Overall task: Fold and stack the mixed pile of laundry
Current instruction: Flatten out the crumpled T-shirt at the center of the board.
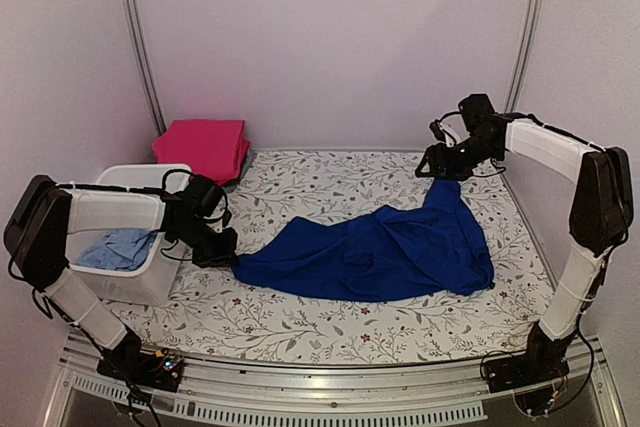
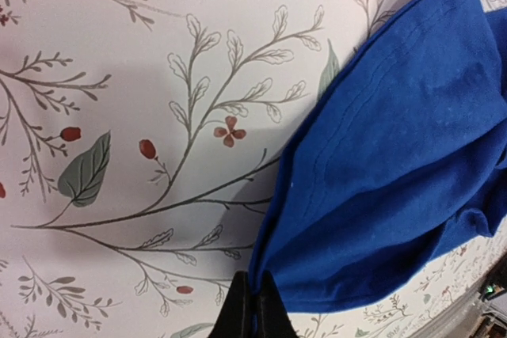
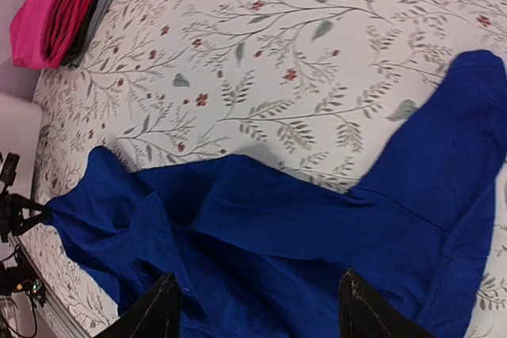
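**Left pinches the trousers, right stands open over them**

My left gripper [image 2: 253, 310] is closed tight. Its two fingertips are pressed together on an edge of the trousers [image 2: 396, 156]. From that pinch the blue cloth fans out ahead of the fingers and off to one side, lying rumpled on the flowered table [image 2: 119, 77]. Seen from overhead, this gripper sits low, right at the table surface, holding the trousers' left tip. On its outer side, close by, stands the basket [image 1: 150, 282], with my left forearm reaching across its rim. A pale-blue shirt [image 1: 118, 247] lies crumpled inside it.

My right gripper [image 3: 260, 277] has its fingers spread wide, and my wrist view shows nothing between them. The trousers lie directly under it, one leg running off past the right finger and the rest bunched in folds towards the left gripper. From overhead the cloth rises to a peak just beneath this gripper. I cannot tell whether that peak touches a finger.

Behind the left gripper, at the back left corner of the table, a pink garment [image 1: 203, 145] lies folded on a grey layer, well apart from the trousers.
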Robot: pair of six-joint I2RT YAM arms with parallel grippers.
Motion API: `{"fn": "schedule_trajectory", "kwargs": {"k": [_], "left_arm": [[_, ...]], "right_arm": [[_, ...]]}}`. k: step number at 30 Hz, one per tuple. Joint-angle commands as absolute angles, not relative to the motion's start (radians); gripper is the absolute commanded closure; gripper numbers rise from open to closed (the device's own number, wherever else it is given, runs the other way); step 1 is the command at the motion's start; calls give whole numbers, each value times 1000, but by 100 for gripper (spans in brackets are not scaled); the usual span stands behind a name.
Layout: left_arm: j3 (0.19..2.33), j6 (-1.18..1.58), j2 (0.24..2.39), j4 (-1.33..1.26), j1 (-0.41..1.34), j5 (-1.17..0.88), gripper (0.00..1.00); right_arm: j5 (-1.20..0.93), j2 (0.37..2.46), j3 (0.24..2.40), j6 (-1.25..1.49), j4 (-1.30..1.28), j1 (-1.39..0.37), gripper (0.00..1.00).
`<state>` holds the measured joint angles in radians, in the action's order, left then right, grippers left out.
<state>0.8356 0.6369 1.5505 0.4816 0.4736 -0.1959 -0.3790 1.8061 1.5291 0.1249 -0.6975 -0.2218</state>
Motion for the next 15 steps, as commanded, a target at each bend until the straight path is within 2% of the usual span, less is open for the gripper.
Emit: {"fn": "schedule_trajectory", "kwargs": {"k": [1, 9, 15], "left_arm": [[869, 629, 1567, 459, 464, -216, 100], [880, 628, 1563, 459, 463, -220, 100], [889, 628, 1562, 460, 462, -208, 100]], "right_arm": [[-484, 1900, 1622, 76, -702, -402, 35], [-341, 2179, 1932, 18, -870, -584, 38], [-222, 2235, 1933, 11, -922, -609, 39]]}}
